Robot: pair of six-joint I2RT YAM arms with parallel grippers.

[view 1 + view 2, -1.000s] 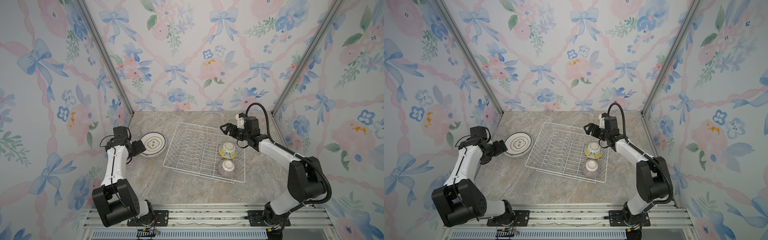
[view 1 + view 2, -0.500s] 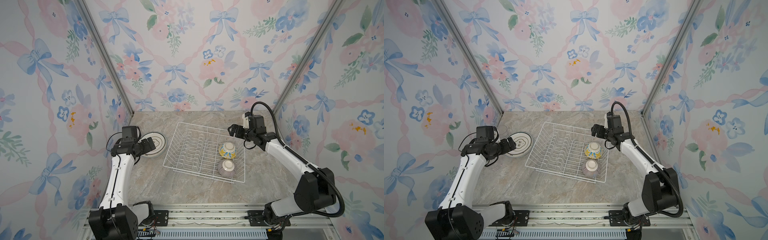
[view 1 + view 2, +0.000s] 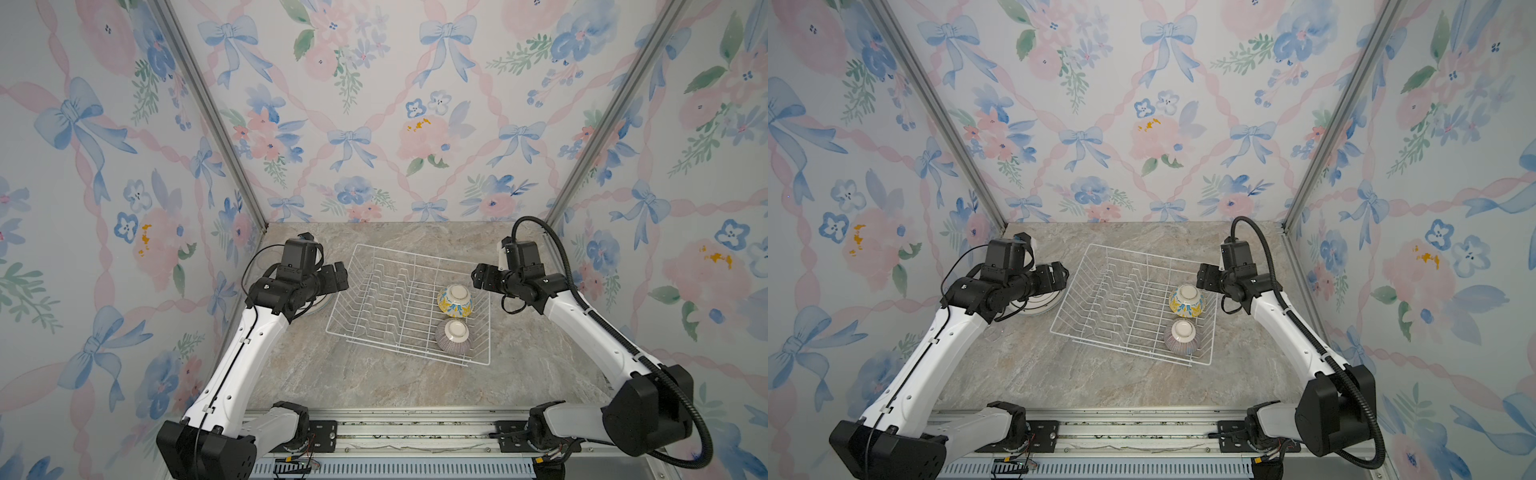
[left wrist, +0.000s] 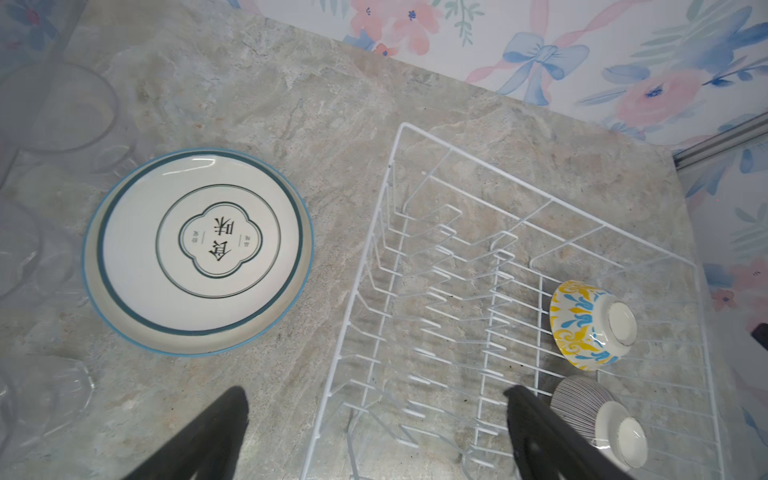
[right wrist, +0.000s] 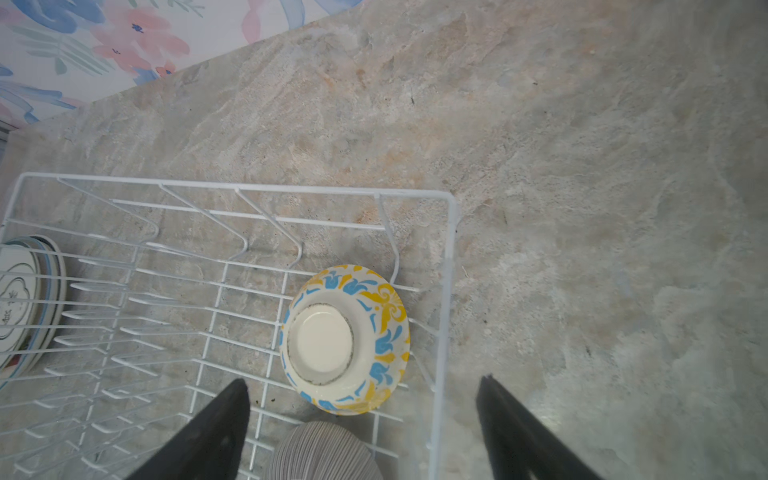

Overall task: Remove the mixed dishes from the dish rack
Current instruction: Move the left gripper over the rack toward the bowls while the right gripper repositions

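Observation:
The dish rack (image 3: 419, 254) (image 3: 1142, 252) is a white wire basket in the middle of the table. At its right end two bowls lie upside down: the yellow-blue floral bowl (image 3: 454, 300) (image 3: 1187, 300) (image 4: 590, 324) (image 5: 345, 338) and, nearer the front, the grey-striped bowl (image 3: 453, 336) (image 3: 1182, 337) (image 4: 582, 405) (image 5: 324, 453). White plates with dark rim bands (image 4: 199, 253) (image 3: 1038, 305) (image 5: 25, 303) are stacked on the table left of the rack. My left gripper (image 3: 340, 276) (image 4: 374, 392) hangs open and empty over the rack's left edge. My right gripper (image 3: 478, 277) (image 5: 363, 380) is open and empty above the rack's right edge, close to the floral bowl.
Clear glasses (image 4: 54, 112) stand on the table beyond the plates, near the left wall. The rack's upright prongs (image 4: 436, 291) fill its left and middle parts. Floral walls close the table on three sides. Bare marble lies right of the rack (image 5: 602, 249).
My left gripper has swung right from the plate stack to the rack's left edge. My right gripper has drifted right and nearer, to above the floral bowl.

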